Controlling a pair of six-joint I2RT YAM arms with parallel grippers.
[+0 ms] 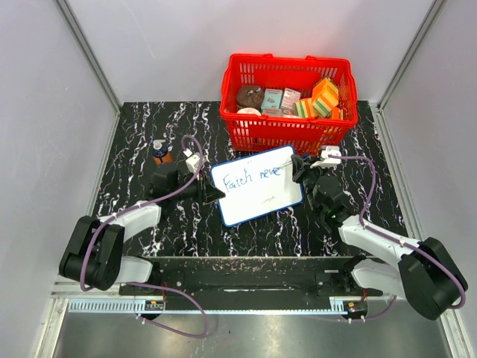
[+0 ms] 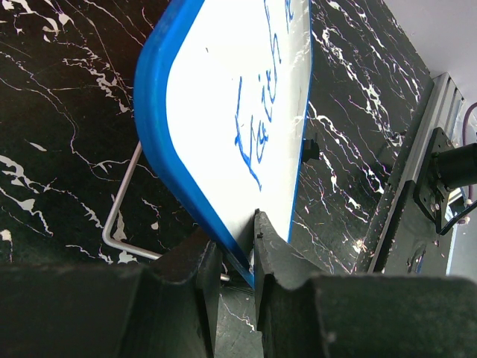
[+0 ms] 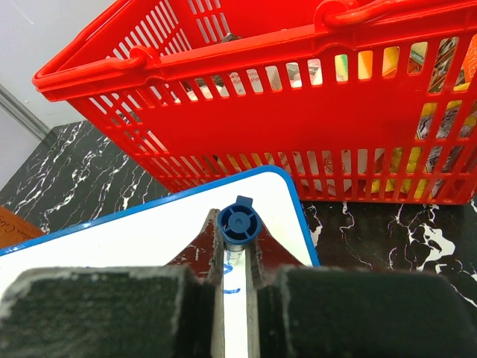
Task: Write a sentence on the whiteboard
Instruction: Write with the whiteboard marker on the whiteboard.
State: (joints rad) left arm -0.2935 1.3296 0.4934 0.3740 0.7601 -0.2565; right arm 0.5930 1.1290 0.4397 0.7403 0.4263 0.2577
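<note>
Left fingers (image 2: 195, 272) pinch whiteboard (image 2: 223, 112) edge; right fingers (image 3: 195, 253) pinch marker (image 3: 238, 221) over whiteboard

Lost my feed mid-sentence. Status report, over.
Left gripper shut on whiteboard edge. Right gripper shut on blue marker, over the board. Sentence reads "Faith neve". Red basket close behind.

Glossy whiteboard (image 1: 253, 205), red plastic basket (image 1: 287, 136)
</note>
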